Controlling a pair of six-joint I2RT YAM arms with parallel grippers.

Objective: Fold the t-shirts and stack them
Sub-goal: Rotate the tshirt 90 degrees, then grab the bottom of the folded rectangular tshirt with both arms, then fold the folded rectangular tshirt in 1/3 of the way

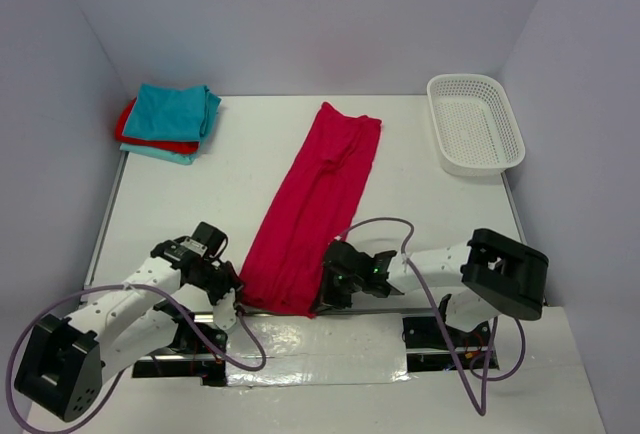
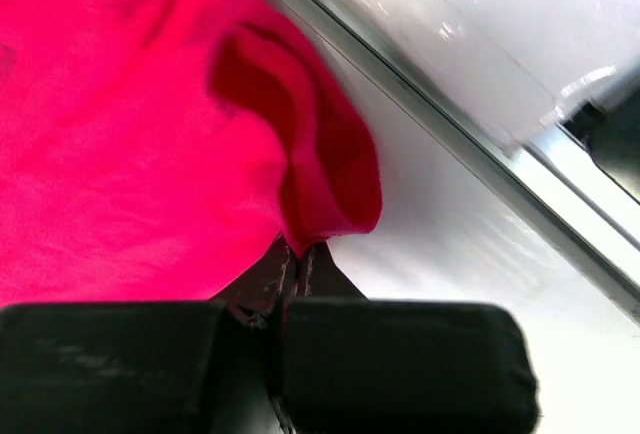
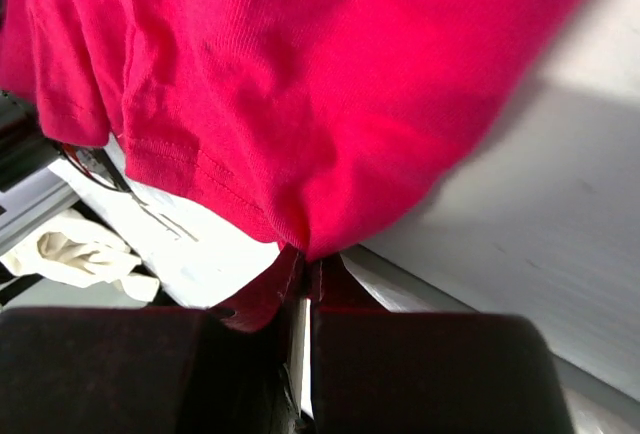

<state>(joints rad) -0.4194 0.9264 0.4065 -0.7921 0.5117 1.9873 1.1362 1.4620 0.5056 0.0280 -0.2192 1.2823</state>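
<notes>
Near hem clamped
Left end effector (image 1: 235, 301) and right end effector (image 1: 323, 303) each pinch one magenta t-shirt (image 1: 315, 194) corner.

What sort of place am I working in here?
Probably a robot lab test cell, not a home: a white table boxed in by plain pale walls, holding a mesh basket, a folded shirt stack and one pinkish-red t-shirt.

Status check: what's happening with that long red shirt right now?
Left gripper shut on near left corner of long red shirt. Right gripper shut on near right corner. Nothing blocking; folded stack and basket far back.
</notes>
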